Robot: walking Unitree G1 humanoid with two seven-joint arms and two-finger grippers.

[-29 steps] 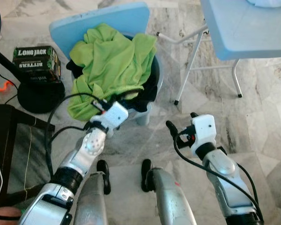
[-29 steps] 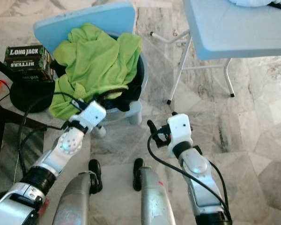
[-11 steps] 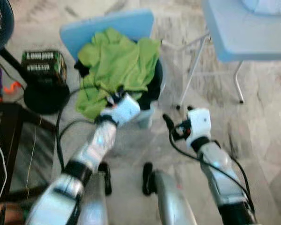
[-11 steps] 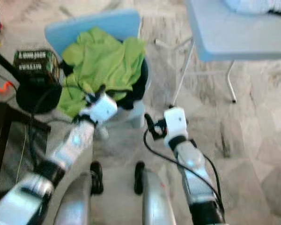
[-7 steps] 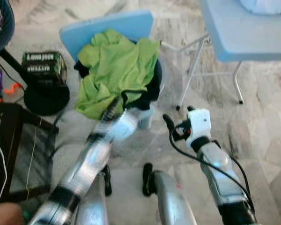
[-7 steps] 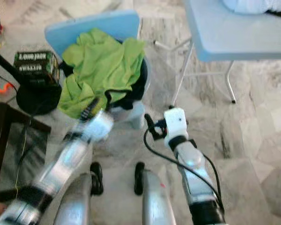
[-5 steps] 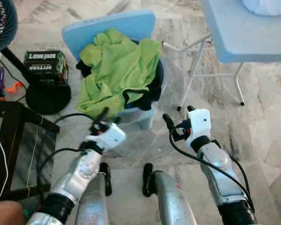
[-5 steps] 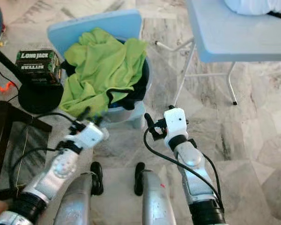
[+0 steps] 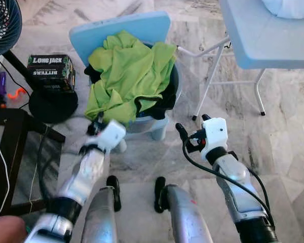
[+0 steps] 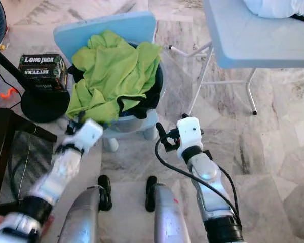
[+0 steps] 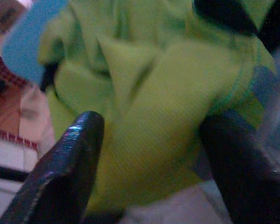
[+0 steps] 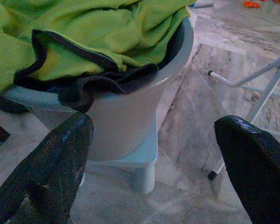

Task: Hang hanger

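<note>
Marble floor (image 9: 142,162) lying bare just before the grey tub (image 12: 130,116). Left gripper (image 11: 144,154) hanging fingers apart at the tub's near rim, green cloth (image 9: 129,76) between them; right gripper (image 9: 190,134) idling apart beside it. Cloth overhanging the rim; table leg (image 9: 207,88) crowding beyond. Hanger: cannot tell where.

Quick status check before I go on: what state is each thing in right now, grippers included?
Left gripper: open, at the green cloth's hanging edge.
Right gripper: open, holding nothing, beside the basket.
Green cloth: crumpled, draped over the basket rim.
Basket: upright, heaped full.
Dark garment: spilling over the rim.
</note>
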